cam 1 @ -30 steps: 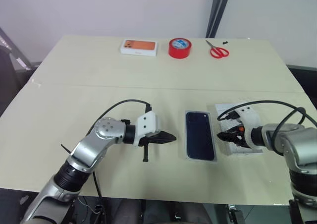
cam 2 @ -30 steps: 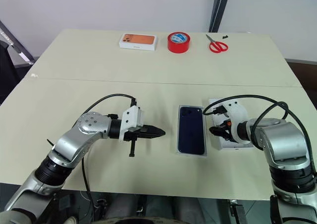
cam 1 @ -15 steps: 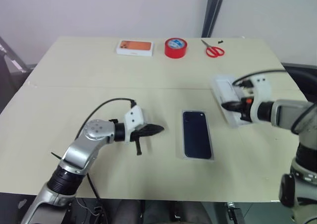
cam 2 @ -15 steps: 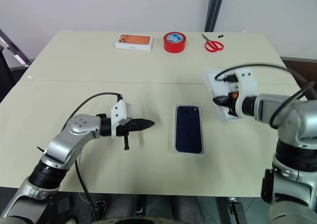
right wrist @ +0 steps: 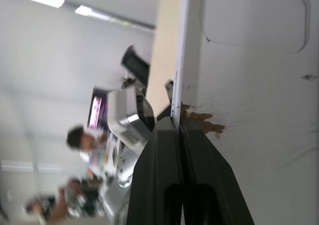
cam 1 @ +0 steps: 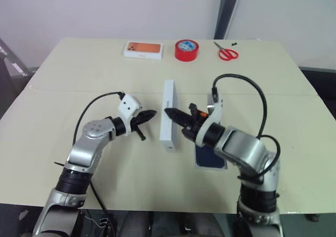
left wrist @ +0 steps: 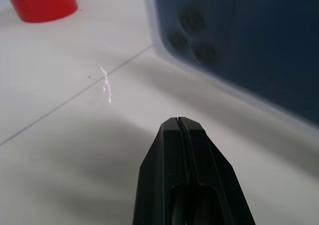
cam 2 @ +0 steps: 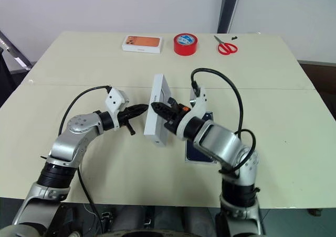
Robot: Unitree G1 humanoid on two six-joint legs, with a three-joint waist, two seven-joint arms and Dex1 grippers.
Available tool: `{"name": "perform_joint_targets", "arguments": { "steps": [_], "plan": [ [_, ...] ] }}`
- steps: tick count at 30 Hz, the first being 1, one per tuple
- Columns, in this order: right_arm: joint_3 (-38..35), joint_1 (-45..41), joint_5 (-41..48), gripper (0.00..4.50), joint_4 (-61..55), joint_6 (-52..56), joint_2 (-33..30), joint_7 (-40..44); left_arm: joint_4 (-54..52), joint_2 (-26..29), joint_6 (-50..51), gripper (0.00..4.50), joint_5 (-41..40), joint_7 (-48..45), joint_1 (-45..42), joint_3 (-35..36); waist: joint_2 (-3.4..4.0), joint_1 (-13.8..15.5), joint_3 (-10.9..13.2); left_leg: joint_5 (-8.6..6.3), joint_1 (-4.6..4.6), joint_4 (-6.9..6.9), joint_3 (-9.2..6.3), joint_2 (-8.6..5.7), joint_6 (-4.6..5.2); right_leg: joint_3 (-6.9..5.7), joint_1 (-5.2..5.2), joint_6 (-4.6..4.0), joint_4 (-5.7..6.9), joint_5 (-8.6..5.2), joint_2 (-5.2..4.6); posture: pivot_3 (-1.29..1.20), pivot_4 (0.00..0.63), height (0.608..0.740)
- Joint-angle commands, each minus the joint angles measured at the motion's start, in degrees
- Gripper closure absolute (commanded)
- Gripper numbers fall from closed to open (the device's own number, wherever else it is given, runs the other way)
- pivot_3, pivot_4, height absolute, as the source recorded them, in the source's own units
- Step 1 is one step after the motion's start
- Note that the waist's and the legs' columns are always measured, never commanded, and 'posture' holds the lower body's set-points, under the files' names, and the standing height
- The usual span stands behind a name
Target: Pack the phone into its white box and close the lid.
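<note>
My right gripper [cam 2: 157, 108] pinches the lid [cam 2: 157, 117] by one wall and holds it up on edge. My left gripper [cam 2: 140, 109] is squeezed shut, holding nothing. The phone [cam 1: 209, 155] lies in the white box [cam 1: 198, 164]. I should tip the lid flat and line up its corners.

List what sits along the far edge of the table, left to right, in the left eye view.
closed white box with orange picture top → red tape roll → red-handled scissors
</note>
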Motion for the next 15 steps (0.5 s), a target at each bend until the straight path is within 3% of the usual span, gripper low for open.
{"name": "perform_joint_targets", "arguments": {
  "steps": [1, 4, 8, 15],
  "plan": [
    [0.68, 3.28, 1.12, 4.49, -2.72, -2.98, -1.88, -5.42, -0.95, -1.05, -0.9, 4.5, 1.06, -0.13, -1.82, -1.88, -0.04, 0.06, -0.02, 0.0, 0.0, 0.0, 0.0, -0.01, 0.0, -0.01, 0.01, 0.0, -0.02, 0.0, 0.0, 0.0, 0.15, 0.74],
    [-0.99, 1.84, 1.12, 3.59, -1.85, -3.24, -3.22, -5.08, -2.33, -1.84, 0.12, 4.5, 1.12, -1.81, -1.79, -4.5, -0.03, -0.34, -0.03, 0.01, 0.07, 0.0, 0.06, -0.01, -0.01, 0.07, 0.0, 0.0, -0.08, 0.0, 0.03, 0.0, 0.15, 0.74],
    [-2.9, -0.73, 1.12, 1.63, 1.8, 2.68, -11.64, 1.54, -3.06, -2.89, 0.67, 4.5, 1.81, -3.24, -2.01, -8.09, -0.01, -0.51, -0.03, 0.01, 0.14, -0.03, 0.06, 0.04, -0.01, 0.09, 0.0, -0.02, 0.02, -0.01, 0.12, 0.0, 0.15, 0.74],
    [-2.83, -12.85, -0.38, 1.63, 13.78, 22.79, -45.69, 25.92, -2.57, -6.67, 0.57, 4.5, 3.5, -4.12, -4.37, -13.4, 0.04, 0.27, -0.02, 0.0, 0.08, -0.01, 0.12, 0.01, 0.04, 0.08, 0.05, -0.02, -0.11, -0.01, 0.08, 0.0, 0.15, 0.74]
  ]
}}
